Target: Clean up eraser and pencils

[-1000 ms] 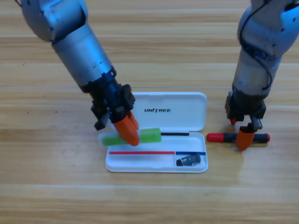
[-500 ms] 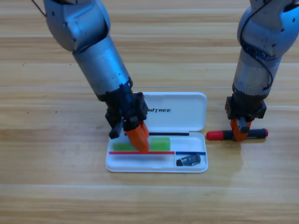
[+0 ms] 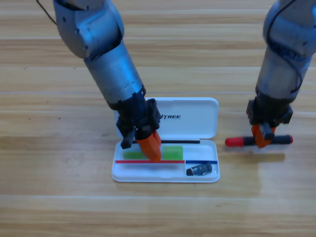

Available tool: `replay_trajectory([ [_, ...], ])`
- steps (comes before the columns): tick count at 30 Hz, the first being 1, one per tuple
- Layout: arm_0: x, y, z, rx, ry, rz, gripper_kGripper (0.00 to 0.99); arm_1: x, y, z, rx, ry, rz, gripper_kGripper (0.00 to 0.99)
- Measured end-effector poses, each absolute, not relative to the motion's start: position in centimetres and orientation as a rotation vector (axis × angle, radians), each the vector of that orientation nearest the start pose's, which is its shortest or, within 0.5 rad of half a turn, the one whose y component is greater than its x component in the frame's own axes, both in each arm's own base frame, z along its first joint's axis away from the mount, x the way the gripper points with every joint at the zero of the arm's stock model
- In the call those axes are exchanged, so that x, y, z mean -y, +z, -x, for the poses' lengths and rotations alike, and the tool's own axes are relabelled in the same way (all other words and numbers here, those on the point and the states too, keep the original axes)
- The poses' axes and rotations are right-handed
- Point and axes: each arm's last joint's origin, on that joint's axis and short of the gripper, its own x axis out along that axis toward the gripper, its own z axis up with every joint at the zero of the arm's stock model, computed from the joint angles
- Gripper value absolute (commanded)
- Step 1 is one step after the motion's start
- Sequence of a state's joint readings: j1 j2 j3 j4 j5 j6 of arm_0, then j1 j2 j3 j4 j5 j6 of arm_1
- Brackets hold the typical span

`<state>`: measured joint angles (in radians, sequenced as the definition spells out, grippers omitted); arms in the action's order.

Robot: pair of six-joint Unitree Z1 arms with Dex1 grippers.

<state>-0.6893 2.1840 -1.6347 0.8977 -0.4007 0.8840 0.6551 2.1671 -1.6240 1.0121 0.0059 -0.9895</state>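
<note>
View from above of a wooden desk (image 3: 54,187) with an open white case (image 3: 197,121), its lid folded back. The left tool (image 3: 148,148) reaches down over the tray of the case, its orange jaws pinching the green pencil (image 3: 173,152), which hangs lengthwise just above the long upper compartment. The eraser (image 3: 199,170) sits in the small compartment at the tray's lower right corner. To the right of the case, well apart from it, the right tool (image 3: 262,137) grips the red-ended black pencil (image 3: 237,142) near its middle, the stick lying roughly level just over the desk.
</note>
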Motion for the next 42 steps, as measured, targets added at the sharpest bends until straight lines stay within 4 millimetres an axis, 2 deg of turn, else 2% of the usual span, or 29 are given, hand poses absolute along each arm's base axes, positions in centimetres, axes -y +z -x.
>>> replay_trajectory([
  [7,29.0,20.5,-32.3,-1.026,-1.489,-0.874,0.000,-24.5,24.6,-31.7,-1.075,1.235,1.252,0.000],
  [12,29.2,20.8,-32.5,-1.010,-1.485,-0.876,0.000,-24.4,24.4,-31.5,-1.085,1.235,1.249,0.000],
  [21,29.4,19.7,-32.7,-1.042,-1.485,-0.869,0.000,-24.4,24.4,-31.5,-1.087,1.233,1.247,0.000],
  [42,29.3,19.6,-32.6,-1.065,-1.470,-0.851,0.000,-24.5,24.4,-31.4,-1.089,1.231,1.244,0.000],
])
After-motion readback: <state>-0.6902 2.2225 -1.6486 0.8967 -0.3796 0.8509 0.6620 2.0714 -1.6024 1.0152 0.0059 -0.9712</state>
